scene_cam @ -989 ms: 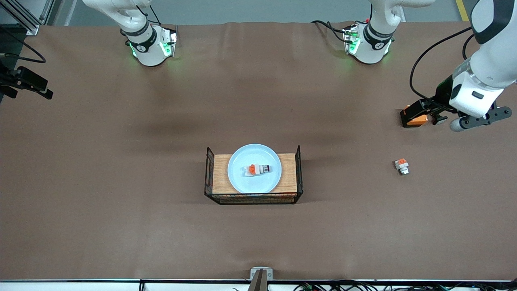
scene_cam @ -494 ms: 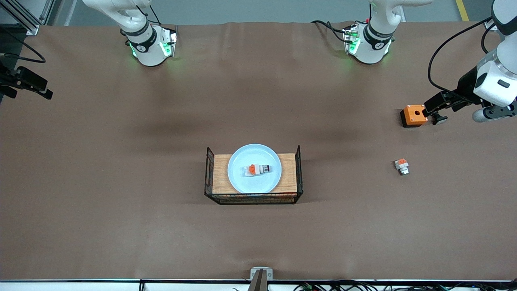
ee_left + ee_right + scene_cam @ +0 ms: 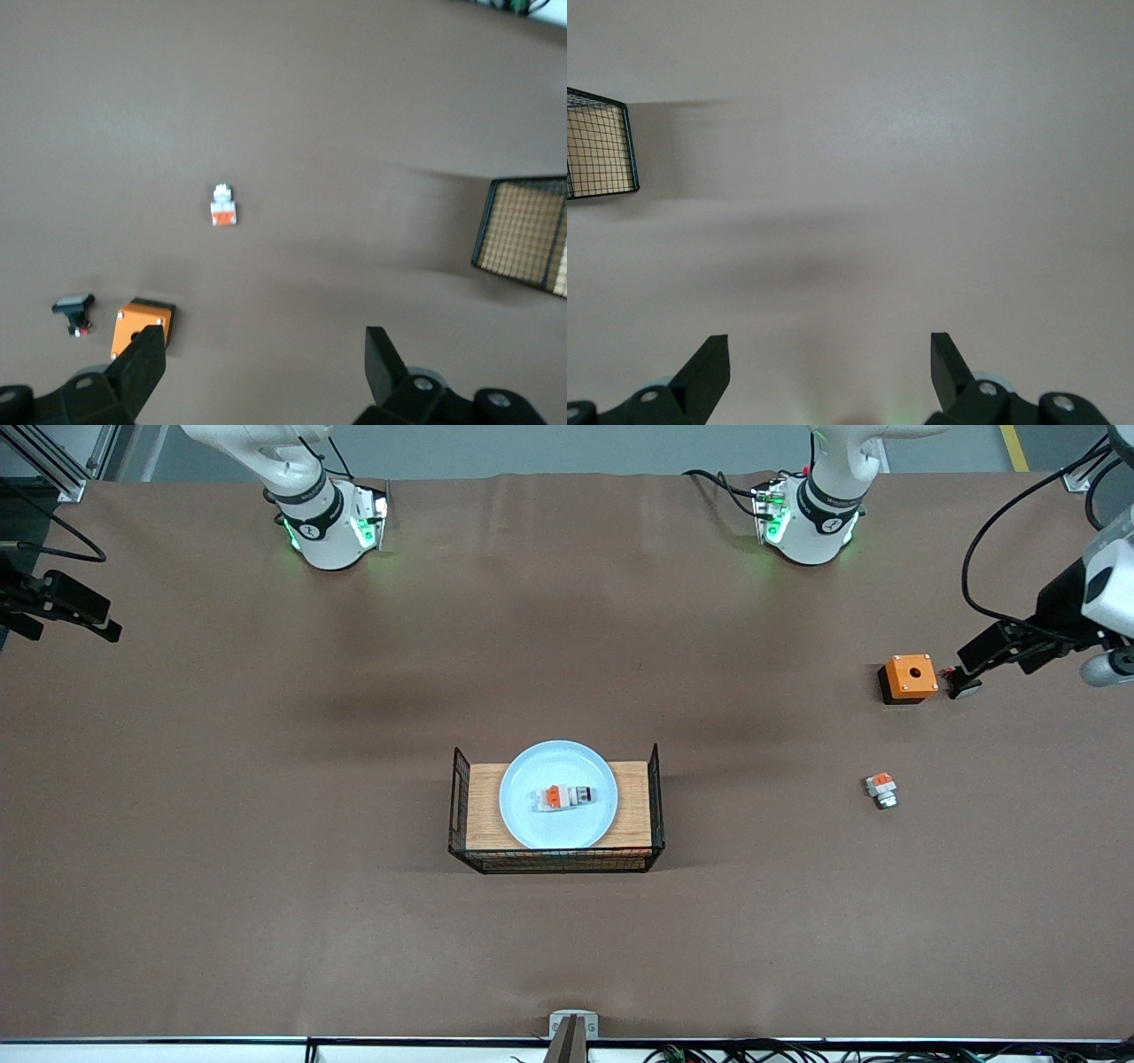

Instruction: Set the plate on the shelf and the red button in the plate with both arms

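One plate [image 3: 557, 794]; two switch blocks [image 3: 562, 797]; one orange box [image 3: 908, 677]; one basket [image 3: 654, 804]

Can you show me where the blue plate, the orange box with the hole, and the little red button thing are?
plate [image 3: 532, 825]: front view, on its bare pale-blue floor.
orange box [image 3: 911, 677]: front view, on its orange top by the hole.
red button [image 3: 560, 797]: front view, on its orange middle, lying in the plate.

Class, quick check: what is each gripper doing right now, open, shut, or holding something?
Left gripper: open, holding nothing, up over the table near the orange box.
Right gripper: open, holding nothing, over bare table; this arm waits.
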{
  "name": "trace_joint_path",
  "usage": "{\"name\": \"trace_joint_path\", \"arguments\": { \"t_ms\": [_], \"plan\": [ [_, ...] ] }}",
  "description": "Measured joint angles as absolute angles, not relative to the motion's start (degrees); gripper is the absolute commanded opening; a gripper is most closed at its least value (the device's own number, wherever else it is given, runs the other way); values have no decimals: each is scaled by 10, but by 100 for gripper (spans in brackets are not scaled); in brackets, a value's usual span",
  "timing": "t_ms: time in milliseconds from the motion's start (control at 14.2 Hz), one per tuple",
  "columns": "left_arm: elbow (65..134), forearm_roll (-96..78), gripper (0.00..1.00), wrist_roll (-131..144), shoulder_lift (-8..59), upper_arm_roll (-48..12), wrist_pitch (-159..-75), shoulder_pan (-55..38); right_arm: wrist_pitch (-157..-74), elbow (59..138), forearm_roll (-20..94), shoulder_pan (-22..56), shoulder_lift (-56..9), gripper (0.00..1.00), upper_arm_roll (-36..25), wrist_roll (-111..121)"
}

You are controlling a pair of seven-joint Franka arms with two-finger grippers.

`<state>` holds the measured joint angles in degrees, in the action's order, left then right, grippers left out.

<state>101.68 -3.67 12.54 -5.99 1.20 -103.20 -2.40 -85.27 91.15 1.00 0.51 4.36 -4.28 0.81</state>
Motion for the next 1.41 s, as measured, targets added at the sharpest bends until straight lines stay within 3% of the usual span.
{"name": "trace_joint_path", "arguments": {
  "t_ms": [353,1413],
  "plan": [
    [937,-36,100,125,-14,11,-1031,-25,-848,912,10,5,44,100,-43,8],
    [913,-20,100,125,4,-12,-986,-30,-847,912,10,5,44,100,-46,8]
  ]
}}
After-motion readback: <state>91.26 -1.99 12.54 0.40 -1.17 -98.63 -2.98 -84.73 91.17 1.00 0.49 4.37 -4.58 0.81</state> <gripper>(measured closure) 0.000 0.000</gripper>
